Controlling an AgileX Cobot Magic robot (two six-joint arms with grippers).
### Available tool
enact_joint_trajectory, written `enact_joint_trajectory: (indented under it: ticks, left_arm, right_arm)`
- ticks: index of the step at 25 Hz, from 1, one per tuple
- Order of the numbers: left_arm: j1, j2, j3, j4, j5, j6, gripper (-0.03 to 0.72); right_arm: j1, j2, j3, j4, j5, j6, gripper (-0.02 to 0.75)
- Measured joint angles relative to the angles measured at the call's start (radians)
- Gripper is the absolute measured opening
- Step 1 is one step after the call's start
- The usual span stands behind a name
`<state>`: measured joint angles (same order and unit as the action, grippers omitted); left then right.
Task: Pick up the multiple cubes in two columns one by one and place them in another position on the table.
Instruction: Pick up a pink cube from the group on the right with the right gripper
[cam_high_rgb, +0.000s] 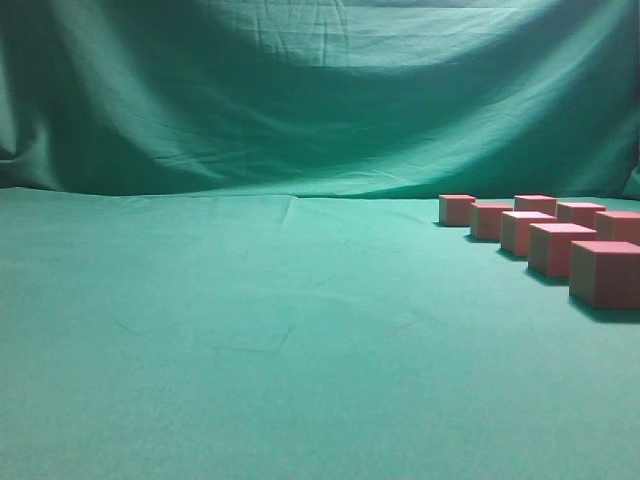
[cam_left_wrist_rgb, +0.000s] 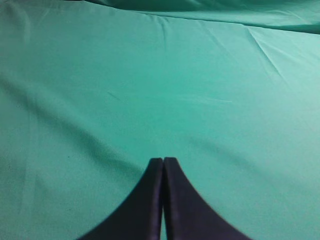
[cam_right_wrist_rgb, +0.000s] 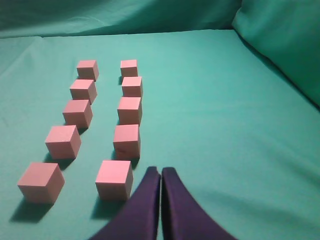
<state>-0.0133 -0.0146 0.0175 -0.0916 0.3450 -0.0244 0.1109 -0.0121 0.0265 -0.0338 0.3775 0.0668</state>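
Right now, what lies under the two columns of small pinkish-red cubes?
The small pinkish-red cubes rest directly on the smooth green cloth table. Nothing lies between them; whatever is beneath the cloth is covered.

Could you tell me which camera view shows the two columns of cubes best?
The right wrist view: it looks down on all ten cubes, five per column, each standing apart. The exterior view catches only eight at the right edge, overlapping, one cut off. The left wrist view shows none, only bare table.

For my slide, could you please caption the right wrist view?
Shut right gripper above green table, beside ten pink cubes in two columns.
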Motion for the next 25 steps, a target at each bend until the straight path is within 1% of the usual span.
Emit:
enact_joint_trajectory:
  ticks: [25]
  left_arm:
    - [0.0,0.0,0.0,0.0,0.0,0.0,0.0]
  right_arm:
    - [0.0,0.0,0.0,0.0,0.0,0.0,0.0]
